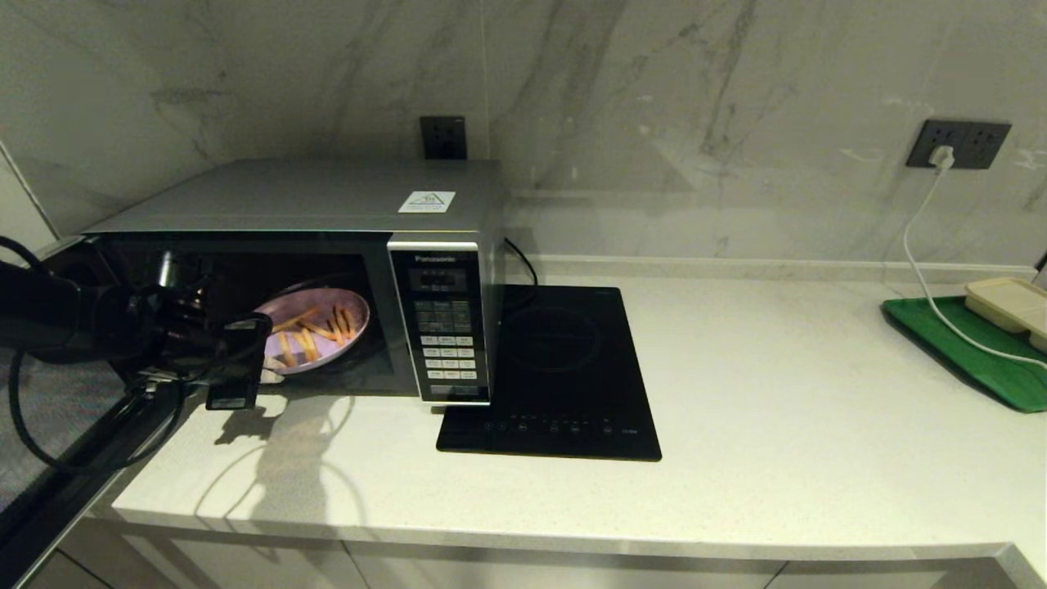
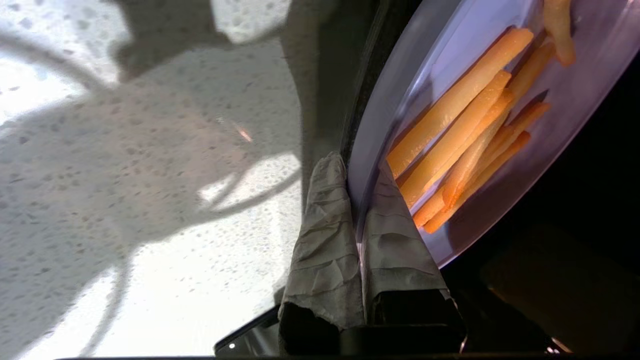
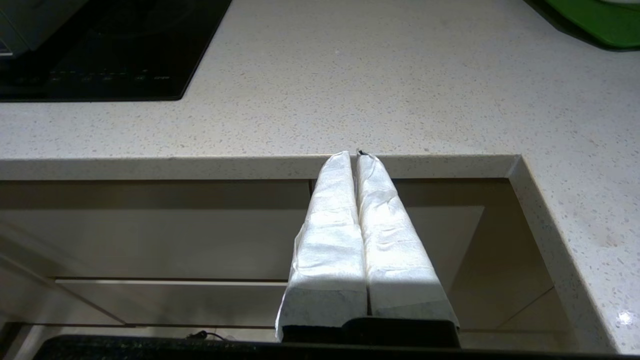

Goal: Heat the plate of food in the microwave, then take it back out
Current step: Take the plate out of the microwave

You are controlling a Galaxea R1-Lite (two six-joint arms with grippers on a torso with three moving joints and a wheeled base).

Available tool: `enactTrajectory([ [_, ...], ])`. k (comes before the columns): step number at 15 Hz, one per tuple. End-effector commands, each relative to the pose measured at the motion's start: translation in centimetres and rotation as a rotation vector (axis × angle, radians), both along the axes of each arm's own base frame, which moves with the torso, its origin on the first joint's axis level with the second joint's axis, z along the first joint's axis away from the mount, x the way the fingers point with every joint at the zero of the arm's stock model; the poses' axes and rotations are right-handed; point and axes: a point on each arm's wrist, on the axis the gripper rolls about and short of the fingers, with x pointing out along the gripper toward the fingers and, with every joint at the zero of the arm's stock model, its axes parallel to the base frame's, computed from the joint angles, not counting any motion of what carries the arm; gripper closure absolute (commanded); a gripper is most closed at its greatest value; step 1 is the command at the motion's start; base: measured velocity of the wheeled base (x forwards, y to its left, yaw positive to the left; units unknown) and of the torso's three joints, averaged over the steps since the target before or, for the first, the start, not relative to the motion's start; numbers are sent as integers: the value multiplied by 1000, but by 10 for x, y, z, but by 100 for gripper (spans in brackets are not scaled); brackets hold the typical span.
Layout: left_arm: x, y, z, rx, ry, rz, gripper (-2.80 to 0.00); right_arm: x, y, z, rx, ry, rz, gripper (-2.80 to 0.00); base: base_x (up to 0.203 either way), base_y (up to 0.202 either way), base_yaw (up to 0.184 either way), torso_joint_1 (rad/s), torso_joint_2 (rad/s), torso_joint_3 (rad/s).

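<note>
the plate [image 1: 315,331] sits inside the microwave [image 1: 327,270], whose door stands open, at the front of the cavity and tilted up toward its far side, with fries [image 2: 465,130] lying across it. we judge the plate light, stiff and thin-walled plastic, its glossy surface probably slippery, and the fries loose enough to slide if the tilt grows. the raised rim at the near edge is the natural hold, and there the left claw [image 2: 357,200] is clamped, one padded finger [image 2: 325,240] under the rim and the other above it. the left arm reaches in from the left side of the bench [image 1: 736,393], its wrist well above the cavity floor, the claw pointing down into the opening. a single-edge pinch gives little leverage, so we would keep the plate level. the right claw [image 3: 357,165] is parked in front of the bench edge, fingers together and empty.
</note>
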Motion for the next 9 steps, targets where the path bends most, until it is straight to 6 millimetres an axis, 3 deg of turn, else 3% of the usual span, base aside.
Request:
enactTrajectory([
  [1,-1,0,8,-4,-26,4,0,0,0,0,1,2,0,0,0,0,0,0,0,0],
  [9,-12,-2,24,-6,-46,-2,0,0,0,0,1,2,0,0,0,0,0,0,0,0],
])
